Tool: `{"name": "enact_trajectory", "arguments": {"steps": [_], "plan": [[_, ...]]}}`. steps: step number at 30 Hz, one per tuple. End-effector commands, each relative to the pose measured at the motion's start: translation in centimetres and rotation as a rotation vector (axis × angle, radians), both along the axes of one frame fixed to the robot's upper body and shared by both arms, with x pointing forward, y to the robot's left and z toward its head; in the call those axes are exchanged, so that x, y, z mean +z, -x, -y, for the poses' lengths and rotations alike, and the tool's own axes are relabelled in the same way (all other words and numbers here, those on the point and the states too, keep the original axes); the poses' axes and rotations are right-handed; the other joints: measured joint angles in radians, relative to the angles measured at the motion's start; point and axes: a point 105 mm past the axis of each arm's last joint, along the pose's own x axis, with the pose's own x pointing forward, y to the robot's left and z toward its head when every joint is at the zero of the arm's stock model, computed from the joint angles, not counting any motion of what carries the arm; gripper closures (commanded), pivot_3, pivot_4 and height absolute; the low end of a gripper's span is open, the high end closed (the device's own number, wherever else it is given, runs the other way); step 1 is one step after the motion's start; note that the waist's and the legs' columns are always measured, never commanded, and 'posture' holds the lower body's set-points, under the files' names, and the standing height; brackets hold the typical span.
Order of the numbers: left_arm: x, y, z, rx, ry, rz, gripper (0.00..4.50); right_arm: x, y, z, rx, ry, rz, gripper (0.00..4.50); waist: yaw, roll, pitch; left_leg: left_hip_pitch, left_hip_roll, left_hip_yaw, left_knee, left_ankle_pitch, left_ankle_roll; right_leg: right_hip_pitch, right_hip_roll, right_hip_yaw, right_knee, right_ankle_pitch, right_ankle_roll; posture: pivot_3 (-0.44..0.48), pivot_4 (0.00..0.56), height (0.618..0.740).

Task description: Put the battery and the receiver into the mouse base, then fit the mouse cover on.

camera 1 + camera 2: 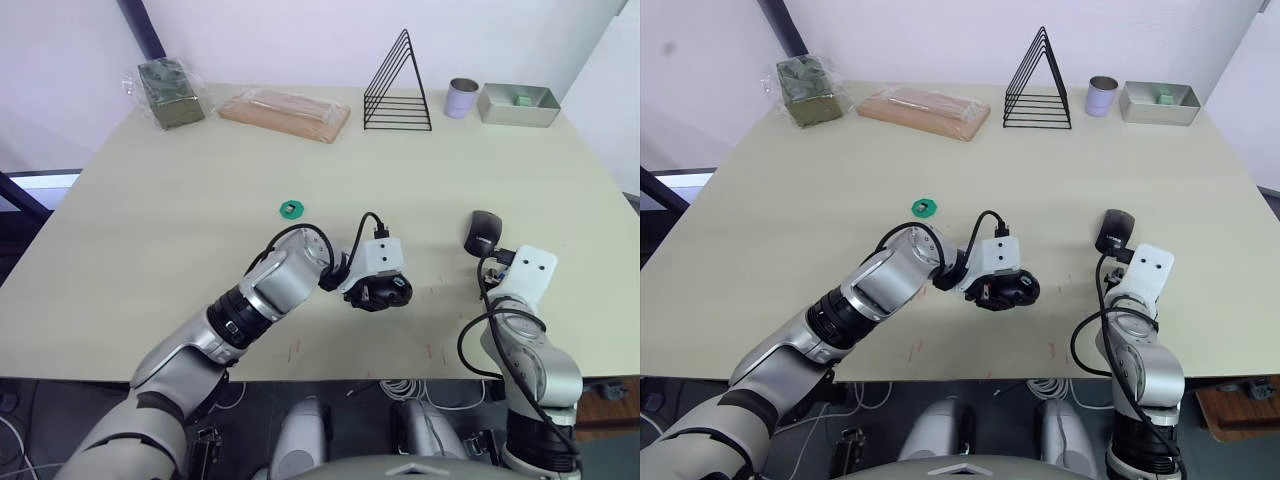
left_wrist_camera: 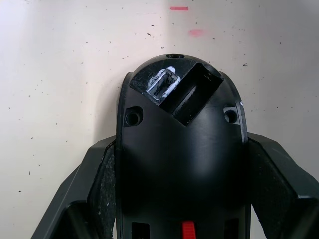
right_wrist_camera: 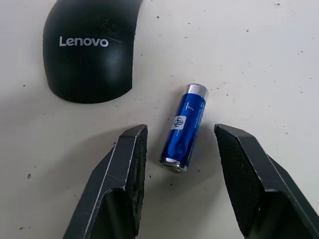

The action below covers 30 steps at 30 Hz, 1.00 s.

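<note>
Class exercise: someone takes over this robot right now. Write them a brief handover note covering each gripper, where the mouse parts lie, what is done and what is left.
Left gripper: shut on the mouse base, holding it on the table. The silver-rimmed receiver slot and the long bay beside it are empty.
Right gripper: open, fingers either side of the battery, which lies flat on the table, not yet gripped.
Mouse cover: on the table just past the battery.
Done: base gripped.
Left: grasp the battery, seat it and the receiver in the base, fit the cover.

Mouse base left; mouse cover right, battery beside.
</note>
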Motion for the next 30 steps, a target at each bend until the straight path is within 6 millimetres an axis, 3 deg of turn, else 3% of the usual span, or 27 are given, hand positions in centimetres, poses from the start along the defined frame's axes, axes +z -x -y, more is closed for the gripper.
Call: {"name": "enact_trajectory", "arguments": {"steps": [1, 2, 4, 8, 13, 18, 22, 26, 30], "plan": [[-0.1, 0.0, -0.2, 0.008, -0.011, 0.013, 1.57, 0.1, 0.6, -0.1, -0.043, -0.001, 0.031, 2.25, 0.000, 0.000, 0.000, 0.000, 0.000, 0.000, 0.000, 0.000, 0.000, 0.000, 0.000, 0.000, 0.000, 0.000, 0.000, 0.000, 0.150, 0.740], [-0.1, 0.0, -0.2, 0.007, -0.011, 0.013, 1.57, -0.1, 0.6, -0.1, -0.046, -0.002, 0.037, 2.25, 0.000, 0.000, 0.000, 0.000, 0.000, 0.000, 0.000, 0.000, 0.000, 0.000, 0.000, 0.000, 0.000, 0.000, 0.000, 0.000, 0.150, 0.740], [-0.1, 0.2, 0.0, 0.004, -0.004, 0.007, 1.57, -0.4, 0.7, -0.1, -0.047, 0.001, 0.046, 2.79, 0.000, 0.000, 0.000, 0.000, 0.000, 0.000, 0.000, 0.000, 0.000, 0.000, 0.000, 0.000, 0.000, 0.000, 0.000, 0.000, 0.150, 0.740], [-0.2, 0.4, 0.0, 0.003, -0.004, 0.000, 1.57, -1.0, 0.9, 0.3, -0.048, 0.009, 0.056, 4.40, -0.001, 0.000, 0.000, 0.000, 0.000, 0.000, 0.000, 0.000, 0.000, 0.000, 0.000, 0.000, 0.000, 0.000, 0.000, 0.000, 0.150, 0.740], [-0.2, 0.4, -0.2, 0.009, -0.006, -0.002, 1.57, -0.7, 1.2, 0.5, -0.015, 0.019, 0.077, 4.39, -0.005, 0.000, 0.000, 0.000, 0.000, 0.000, 0.000, 0.000, 0.000, 0.000, 0.000, 0.000, 0.000, 0.000, 0.000, 0.000, 0.150, 0.740], [-0.2, 0.4, -0.1, 0.016, 0.000, -0.007, 1.57, 1.6, 2.4, 1.0, 0.128, 0.027, 0.124, 4.39, -0.007, 0.000, 0.000, 0.000, 0.000, 0.000, -0.001, 0.000, 0.000, 0.000, 0.000, 0.000, 0.000, 0.000, 0.000, 0.000, 0.150, 0.740], [-0.3, 0.4, -0.3, 0.019, -0.003, -0.008, 1.57, 5.6, 4.3, -0.6, 0.500, 0.004, 0.170, 4.39, -0.008, 0.002, 0.002, 0.000, 0.000, 0.001, -0.001, 0.000, 0.000, 0.000, -0.001, 0.001, 0.000, 0.000, 0.000, 0.000, 0.150, 0.740], [-0.4, 0.2, -0.3, 0.015, -0.007, -0.007, 1.57, 8.2, 6.4, -1.8, 0.923, 0.074, 0.050, 4.39, -0.010, 0.000, 0.001, 0.001, -0.001, 0.000, -0.001, 0.000, 0.000, 0.001, -0.001, 0.001, 0.000, 0.000, 0.000, 0.000, 0.150, 0.740], [-0.5, 0.1, -0.3, 0.011, -0.009, -0.005, 1.57, 10.4, 6.9, -2.0, 1.172, 0.113, -0.086, 4.39, -0.010, 0.001, 0.002, 0.003, -0.001, -0.002, 0.000, 0.000, 0.001, 0.003, -0.001, 0.000, 0.000, 0.000, 0.000, 0.000, 0.150, 0.740]]}}
